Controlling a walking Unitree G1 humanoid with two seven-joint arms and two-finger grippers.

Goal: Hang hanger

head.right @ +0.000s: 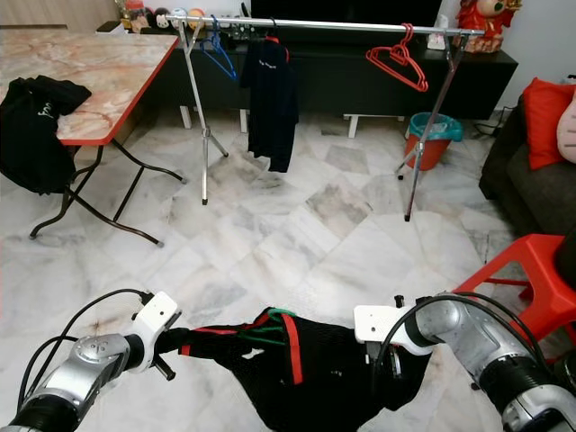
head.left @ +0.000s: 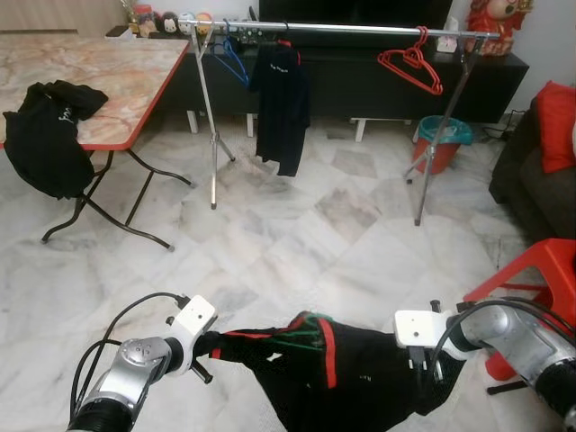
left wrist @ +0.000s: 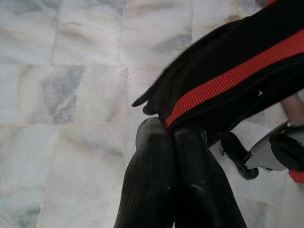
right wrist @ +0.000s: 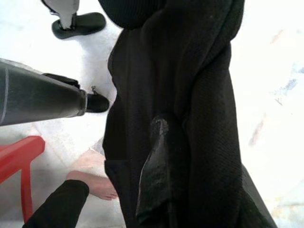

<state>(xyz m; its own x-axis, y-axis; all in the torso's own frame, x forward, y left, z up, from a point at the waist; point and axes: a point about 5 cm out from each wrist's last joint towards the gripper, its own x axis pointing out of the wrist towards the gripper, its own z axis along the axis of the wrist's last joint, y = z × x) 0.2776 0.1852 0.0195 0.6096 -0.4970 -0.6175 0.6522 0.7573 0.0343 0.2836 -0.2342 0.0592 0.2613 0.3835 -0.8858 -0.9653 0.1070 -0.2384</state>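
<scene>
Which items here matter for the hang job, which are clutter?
Job: black shirt with red trim, green hanger inside it, left claw and right claw both clamped on it, clothes rail.

Clutter: folding table, red hangers, red stool, bucket.

A folding table (head.left: pixel 99 67) with a marbled top and red edge stands on the marble floor (head.left: pixel 297 252). A black garment (head.left: pixel 45 135) is draped over the table's near corner. Beyond the table, small figurines (head.left: pixel 166 20) sit on a dark low cabinet (head.left: pixel 378 76). Further from the table, near the cabinet's other end, stands a red bucket (head.left: pixel 439 142); a red stool (head.left: pixel 531 288) and dark sofa (head.left: pixel 531 171) lie further still
</scene>
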